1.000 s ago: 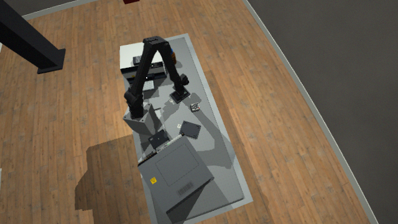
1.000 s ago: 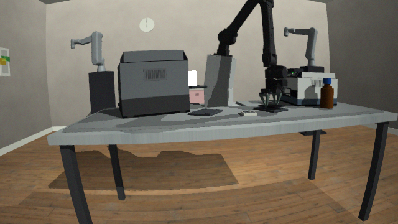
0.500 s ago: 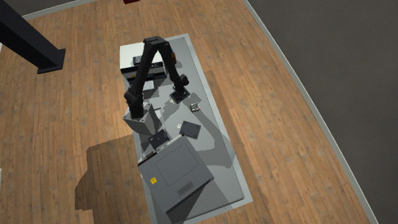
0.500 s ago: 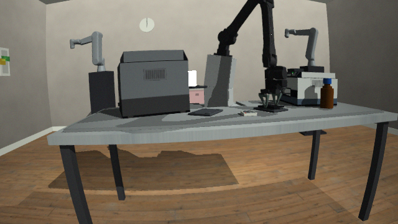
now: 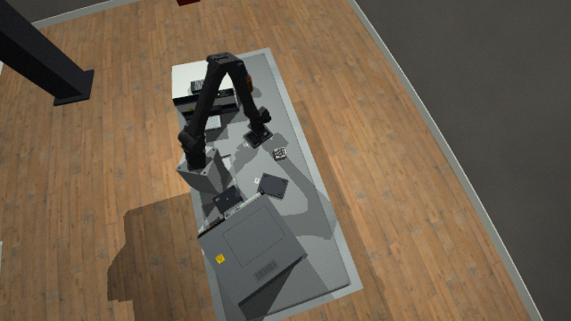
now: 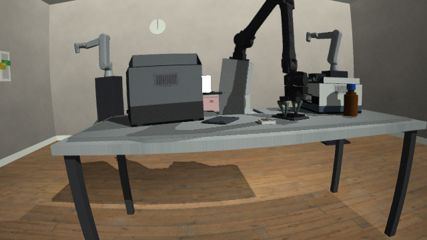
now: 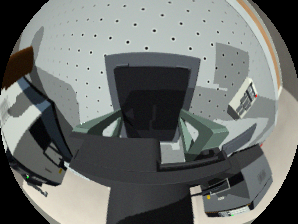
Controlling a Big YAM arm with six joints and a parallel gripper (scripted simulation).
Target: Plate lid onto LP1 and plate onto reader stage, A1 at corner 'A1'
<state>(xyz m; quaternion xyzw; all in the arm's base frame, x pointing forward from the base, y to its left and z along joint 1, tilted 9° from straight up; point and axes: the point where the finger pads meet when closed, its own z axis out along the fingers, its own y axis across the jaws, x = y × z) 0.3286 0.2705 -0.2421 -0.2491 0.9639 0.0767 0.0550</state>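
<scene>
The dark lid point(image 7: 152, 80) point(image 5: 254, 140) lies level at a grey bench position point(image 7: 195, 70) in the middle of the deck. My gripper point(image 7: 150, 111) point(image 5: 259, 134) point(image 6: 290, 111) points straight down, its fingertips against the lid's two long sides; it looks shut on the lid. Whether the lid is fully down inside the locators, and its end marks, cannot be told. The white plate point(image 5: 213, 122) lies uncovered on the stage of the dispenser point(image 5: 185, 80) point(image 6: 337, 97). The reader point(image 5: 254, 241) point(image 6: 165, 93) has its dark stage point(image 5: 227, 197) out in front. Deck names are unreadable.
The other dark bench position point(image 5: 273, 185) point(image 6: 221, 120) lies near the reader. A small white device point(image 5: 279, 153) point(image 6: 267, 121) point(image 7: 243, 98) lies close to the gripper. The capped brown bottle point(image 6: 350, 101) stands upright beside the dispenser. The arm's grey pedestal point(image 5: 201, 174) stands at the deck's edge.
</scene>
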